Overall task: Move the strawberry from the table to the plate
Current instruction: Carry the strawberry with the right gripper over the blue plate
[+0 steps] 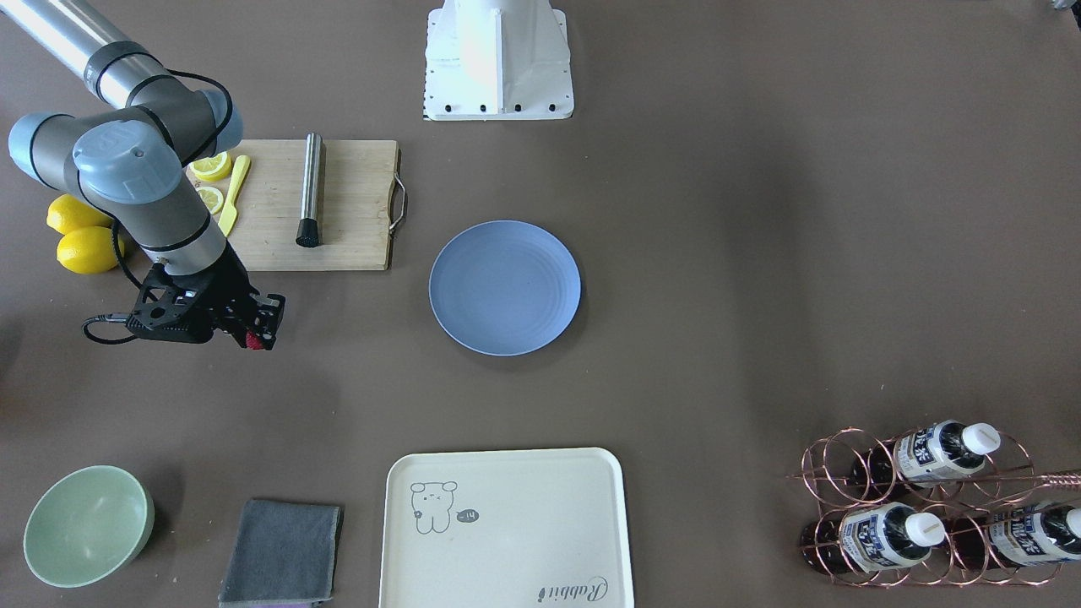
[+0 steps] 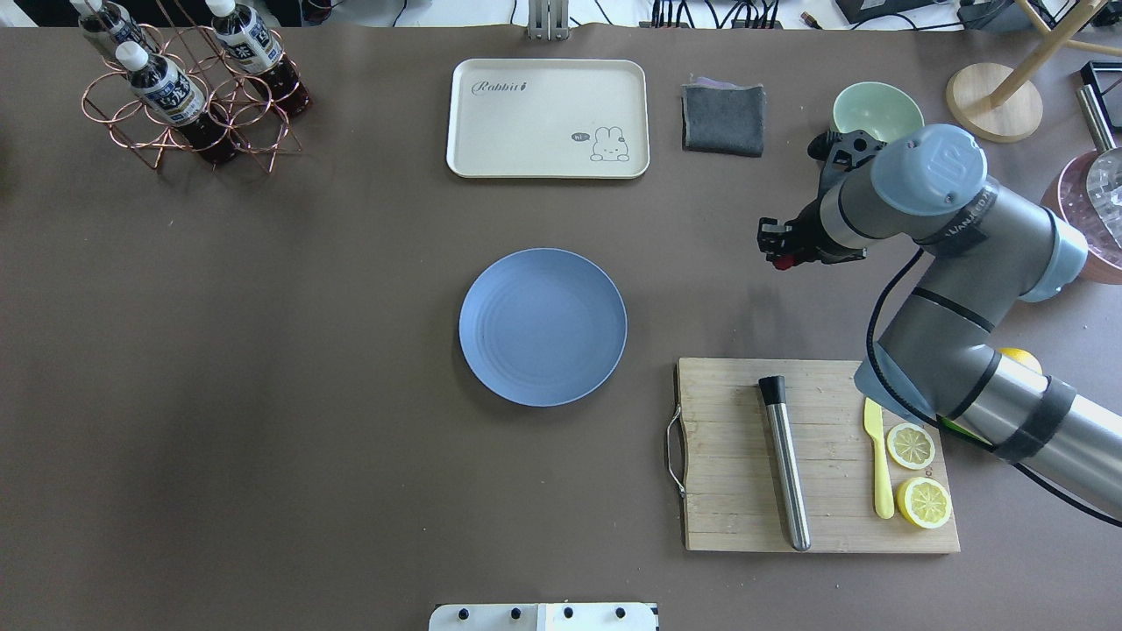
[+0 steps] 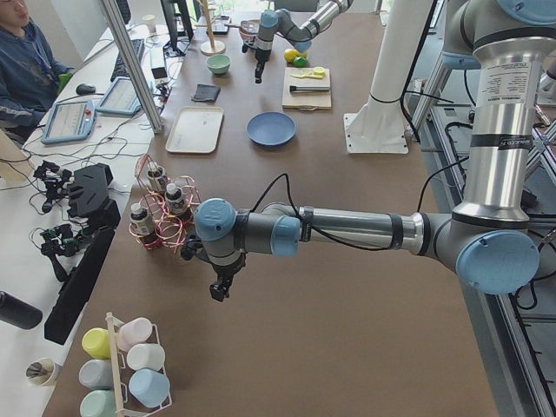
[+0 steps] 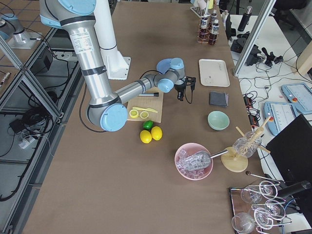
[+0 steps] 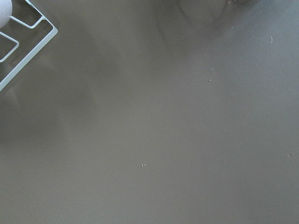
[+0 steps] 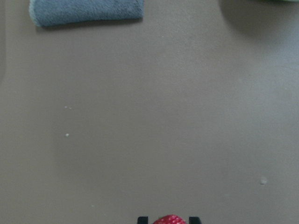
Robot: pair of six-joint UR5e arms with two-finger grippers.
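The strawberry (image 1: 252, 340) is a small red berry pinched between the fingertips of my right gripper (image 1: 258, 336), which is shut on it. In the right wrist view the strawberry (image 6: 169, 219) peeks in at the bottom edge, with the brown table (image 6: 154, 121) some way below. From overhead, the right gripper (image 2: 777, 254) hangs well to the right of the light-blue plate (image 2: 543, 327), which lies bare at the table's middle. My left gripper (image 3: 221, 288) shows only in the exterior left view, near the bottle rack. I cannot tell whether it is open or shut.
A wooden cutting board (image 2: 745, 491) carries a steel muddler (image 2: 784, 464), a yellow knife (image 2: 879, 464) and lemon slices (image 2: 922, 501). Whole lemons (image 1: 84, 249), a green bowl (image 2: 877, 109), a grey cloth (image 2: 723, 118), a cream tray (image 2: 548, 118) and a copper bottle rack (image 2: 188, 96) ring the plate.
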